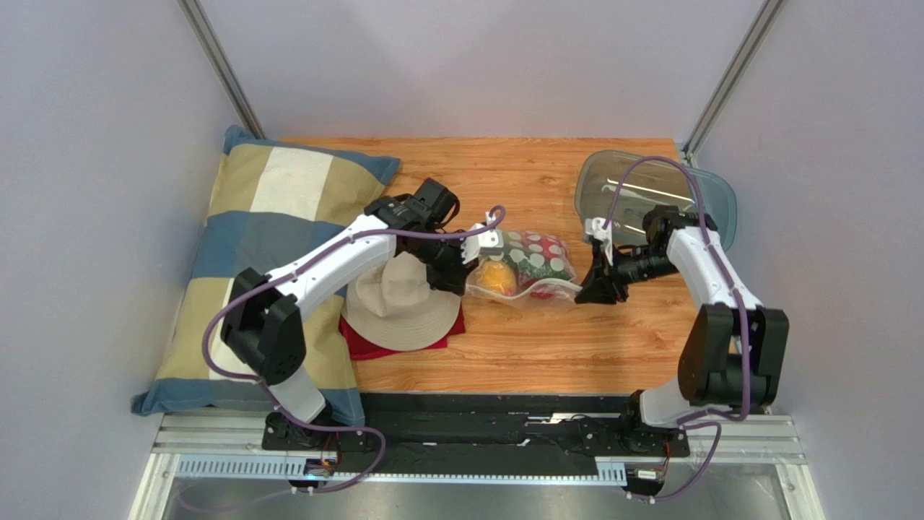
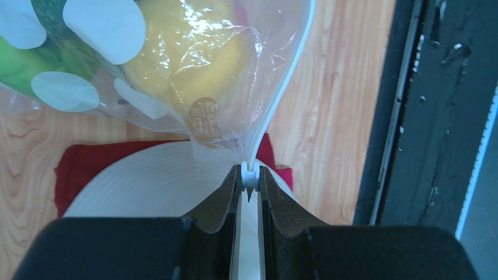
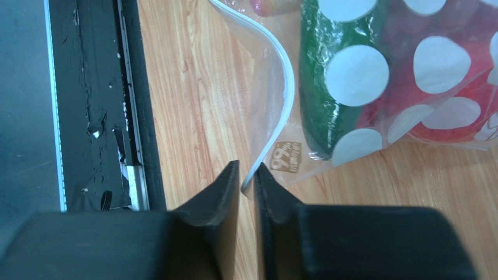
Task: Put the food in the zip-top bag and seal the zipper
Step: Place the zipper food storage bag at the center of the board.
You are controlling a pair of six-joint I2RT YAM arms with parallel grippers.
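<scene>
The polka-dot zip-top bag (image 1: 534,260) lies on the wooden table between my grippers with the food inside. In the top view an orange ball (image 1: 497,277) shows through it. My left gripper (image 2: 250,178) is shut on the white slider at the bag's left end, and the zipper (image 2: 286,76) runs up from it. A yellow-orange ball (image 2: 187,52) and green fruit (image 2: 23,64) show through the plastic. My right gripper (image 3: 248,175) stands at the bag's right corner, jaws a narrow gap apart, with the zipper (image 3: 284,76) ending between the tips. A dark green long piece (image 3: 318,87) and red fruit (image 3: 432,105) lie inside.
A beige hat (image 1: 403,303) on a red cloth (image 1: 369,345) lies under my left arm. A plaid pillow (image 1: 260,217) fills the left side. A grey translucent tray (image 1: 651,195) sits at the back right. A black rail (image 3: 99,105) runs along the table's near edge.
</scene>
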